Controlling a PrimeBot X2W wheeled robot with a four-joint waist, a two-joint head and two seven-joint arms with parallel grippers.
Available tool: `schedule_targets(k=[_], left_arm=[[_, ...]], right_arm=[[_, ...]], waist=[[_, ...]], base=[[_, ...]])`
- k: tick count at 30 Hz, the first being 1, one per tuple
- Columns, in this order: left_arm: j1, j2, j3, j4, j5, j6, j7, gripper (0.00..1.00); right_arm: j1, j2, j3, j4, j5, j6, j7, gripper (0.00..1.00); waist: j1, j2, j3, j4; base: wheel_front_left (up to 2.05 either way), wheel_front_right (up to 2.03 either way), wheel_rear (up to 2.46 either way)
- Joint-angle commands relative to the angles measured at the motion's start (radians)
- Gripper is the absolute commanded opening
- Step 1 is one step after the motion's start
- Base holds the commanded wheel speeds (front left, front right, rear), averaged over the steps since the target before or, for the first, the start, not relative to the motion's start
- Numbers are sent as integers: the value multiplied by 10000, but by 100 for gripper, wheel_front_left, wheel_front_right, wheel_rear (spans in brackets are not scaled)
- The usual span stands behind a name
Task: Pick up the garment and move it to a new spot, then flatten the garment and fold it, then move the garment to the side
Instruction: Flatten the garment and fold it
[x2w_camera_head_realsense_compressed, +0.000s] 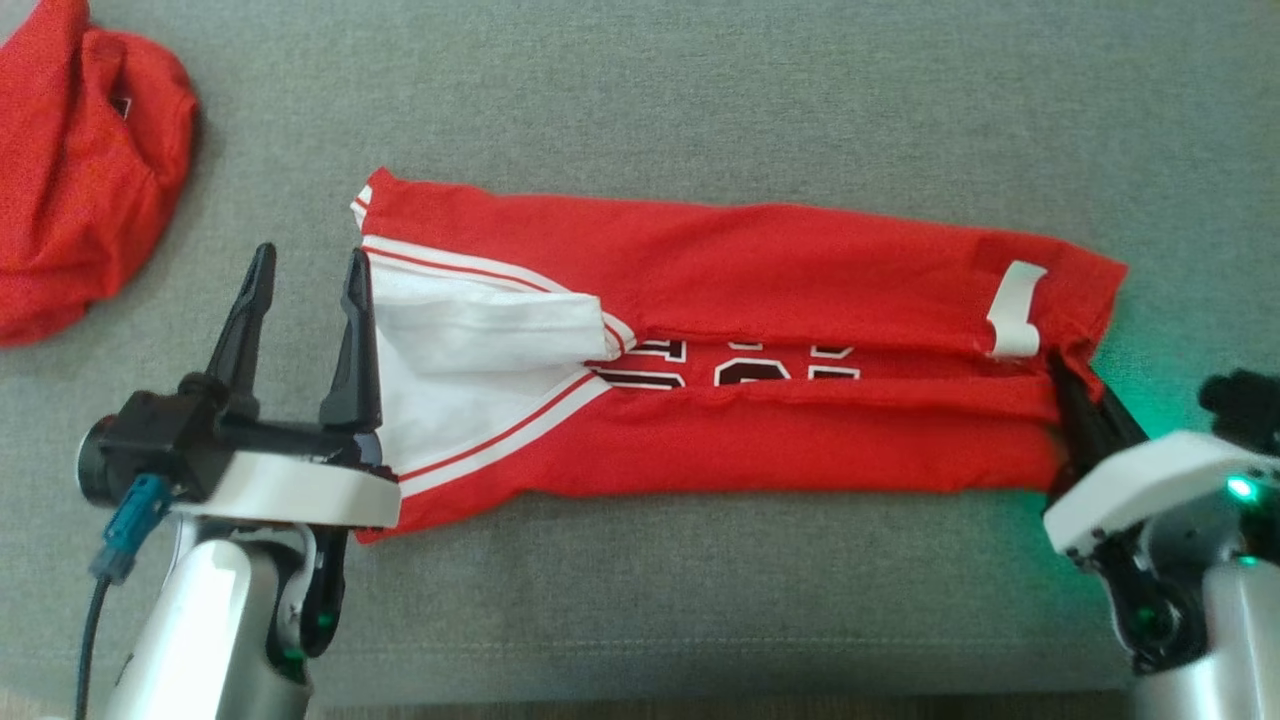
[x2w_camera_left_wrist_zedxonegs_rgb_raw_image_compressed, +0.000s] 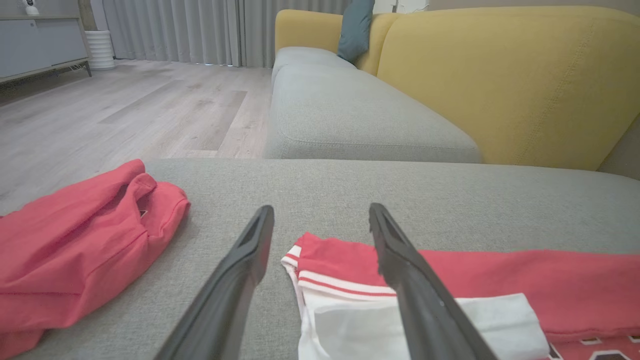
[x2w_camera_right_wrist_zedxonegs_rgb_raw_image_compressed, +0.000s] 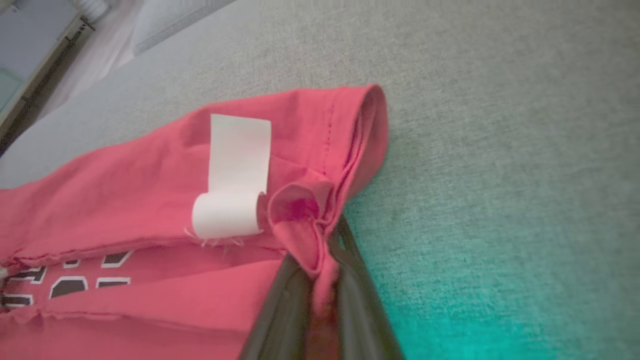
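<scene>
The red garment (x2w_camera_head_realsense_compressed: 760, 280) (x2w_camera_left_wrist_zedxonegs_rgb_raw_image_compressed: 550, 280) (x2w_camera_right_wrist_zedxonegs_rgb_raw_image_compressed: 125, 200) lay stretched out flat as a long, narrow band, with a grey cushion (x2w_camera_head_realsense_compressed: 700, 100) (x2w_camera_left_wrist_zedxonegs_rgb_raw_image_compressed: 350, 185) (x2w_camera_right_wrist_zedxonegs_rgb_raw_image_compressed: 500, 100) beneath it. Both long edges were turned in toward the garment's middle, leaving a strip of black-and-white lettering (x2w_camera_head_realsense_compressed: 740, 370) (x2w_camera_right_wrist_zedxonegs_rgb_raw_image_compressed: 65, 280) showing between them.

At the garment's left end, its white lining (x2w_camera_head_realsense_compressed: 470, 350) (x2w_camera_left_wrist_zedxonegs_rgb_raw_image_compressed: 400, 320) with red-and-white trim lay exposed. The left claw (x2w_camera_head_realsense_compressed: 311, 253) (x2w_camera_left_wrist_zedxonegs_rgb_raw_image_compressed: 320, 209) stood there with its fingers spread wide and nothing between them. One finger was over the lining and the other was just off the garment's edge.

At the garment's right end, the right claw (x2w_camera_head_realsense_compressed: 1085, 410) (x2w_camera_right_wrist_zedxonegs_rgb_raw_image_compressed: 322, 260) was closed tight on a bunched corner of the hem, with red cloth pinched between the dark fingers. A curled white label (x2w_camera_head_realsense_compressed: 1015, 310) (x2w_camera_right_wrist_zedxonegs_rgb_raw_image_compressed: 235, 170) sat on the garment just beside that grip. A green light (x2w_camera_head_realsense_compressed: 1240, 488) glowed on the arm behind the claw.

Well apart from the garment, beyond its left end, lay a second, crumpled red cloth (x2w_camera_head_realsense_compressed: 80, 170) (x2w_camera_left_wrist_zedxonegs_rgb_raw_image_compressed: 75, 250).
</scene>
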Motion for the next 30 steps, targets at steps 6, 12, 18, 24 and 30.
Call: schedule_targets(k=[6, 12, 18, 24, 30], left_arm=[[-119, 69, 498, -311, 124, -68, -76, 100], [-61, -57, 493, -241, 183, -138, -76, 100], [161, -102, 504, -90, 219, -138, -76, 100], [289, -113, 443, 6, 213, -137, -76, 100], [239, -209, 249, 107, 207, -169, -68, 100]], right_arm=[[345, -564, -1020, -961, 16, -7, -114, 0], [239, -1134, -1842, -1323, 146, -7, 380, 0], [-275, -423, -667, -2501, 434, -7, 1044, 0], [-825, 86, 1615, -2452, 1680, -7, 1000, 0], [-1364, 97, 4012, -996, 3731, -7, -405, 0]], waist=[[0, 0, -218, -149], [0, 0, -523, -241], [0, 0, -1082, -401], [0, 0, -1435, -416], [0, 0, -1529, -54]], base=[[0, 0, 0], [0, 0, 0], [0, 0, 0], [0, 0, 0], [0, 0, 0]])
